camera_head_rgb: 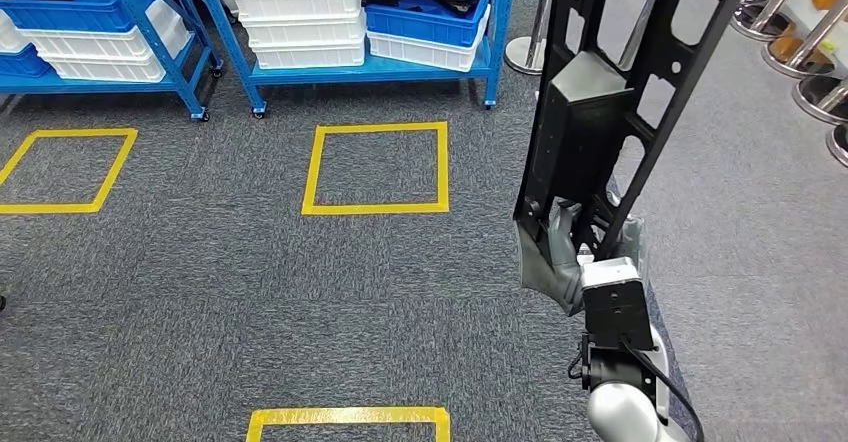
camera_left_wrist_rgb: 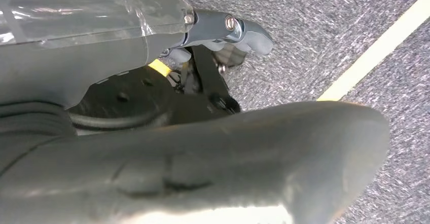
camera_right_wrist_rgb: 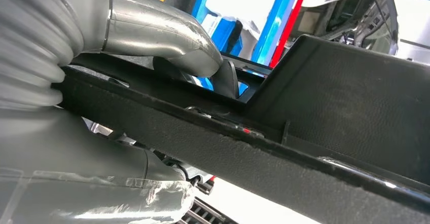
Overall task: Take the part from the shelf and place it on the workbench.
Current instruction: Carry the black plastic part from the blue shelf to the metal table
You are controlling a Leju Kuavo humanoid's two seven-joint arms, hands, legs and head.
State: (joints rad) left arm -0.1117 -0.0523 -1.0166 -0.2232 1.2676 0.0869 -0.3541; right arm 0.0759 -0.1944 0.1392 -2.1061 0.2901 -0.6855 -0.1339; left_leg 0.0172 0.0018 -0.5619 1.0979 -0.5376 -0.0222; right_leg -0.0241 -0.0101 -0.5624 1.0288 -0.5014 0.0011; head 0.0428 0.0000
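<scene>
The part (camera_head_rgb: 600, 92) stands upright in your right hand (camera_head_rgb: 570, 252), gripped at its lower end, long axis rising away from you over the carpet. Your left hand (camera_left_wrist_rgb: 223, 31) hangs with fingers curled, holding nothing. The shelf (camera_head_rgb: 370, 67) is ahead; no table is visible.
</scene>
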